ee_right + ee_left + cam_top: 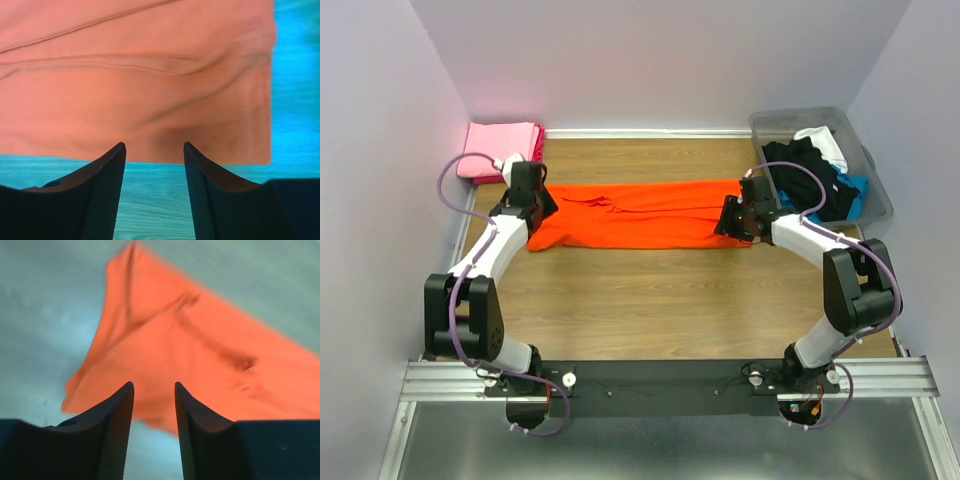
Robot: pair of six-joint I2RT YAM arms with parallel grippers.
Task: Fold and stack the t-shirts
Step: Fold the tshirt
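Note:
A bright orange t-shirt [640, 215] lies folded lengthwise into a long band across the middle of the table. My left gripper [532, 215] is over its left end, open and empty; the orange cloth [190, 345] lies just beyond its fingertips [126, 392]. My right gripper [738, 222] is over the shirt's right end, open and empty; the shirt's near hem [150, 100] lies just past its fingertips [119, 152]. Folded pink and magenta shirts [500, 148] are stacked at the back left. Black, white and blue shirts [820, 170] fill the bin.
A translucent grey plastic bin [873, 170] stands at the back right. White walls close in the wooden table [650, 300] on the left, back and right. The arm bases sit on the rail at the near edge.

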